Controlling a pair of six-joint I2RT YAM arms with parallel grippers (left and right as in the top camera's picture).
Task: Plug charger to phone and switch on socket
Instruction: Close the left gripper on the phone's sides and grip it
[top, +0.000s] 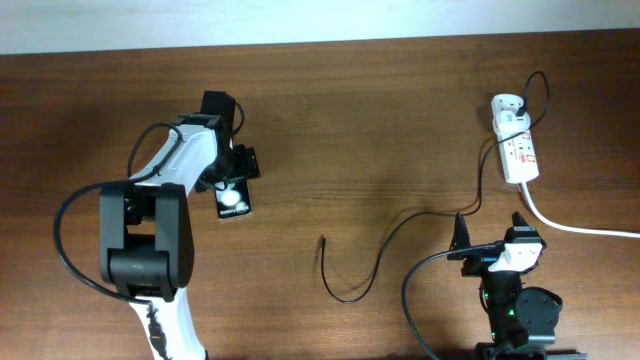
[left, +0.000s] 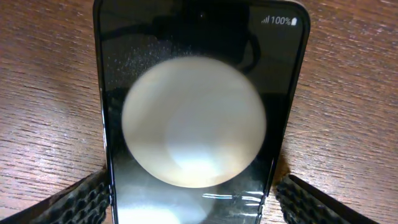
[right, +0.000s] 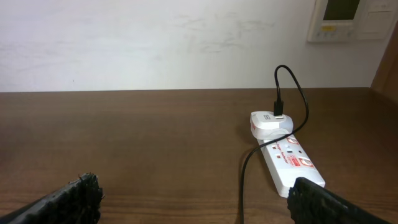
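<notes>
Between the 2 ribbed black fingers (left: 74, 202) of the left gripper (left: 193, 182) we see the glossy black rectangular phone (left: 199, 81), lying flat on the brown wooden table (left: 37, 93). The fingers sit just beside its long edges, but we cannot tell whether they squeeze it. Our right gripper (right: 193, 185) is spread wide with nothing between its fingers, near the white oblong power strip (right: 292, 163), where a white adapter (right: 270, 122) is plugged in. From it the thin black charger cable (top: 390, 238) loops across the table, its small plug tip (top: 322, 241) lying free, well apart from the phone.
</notes>
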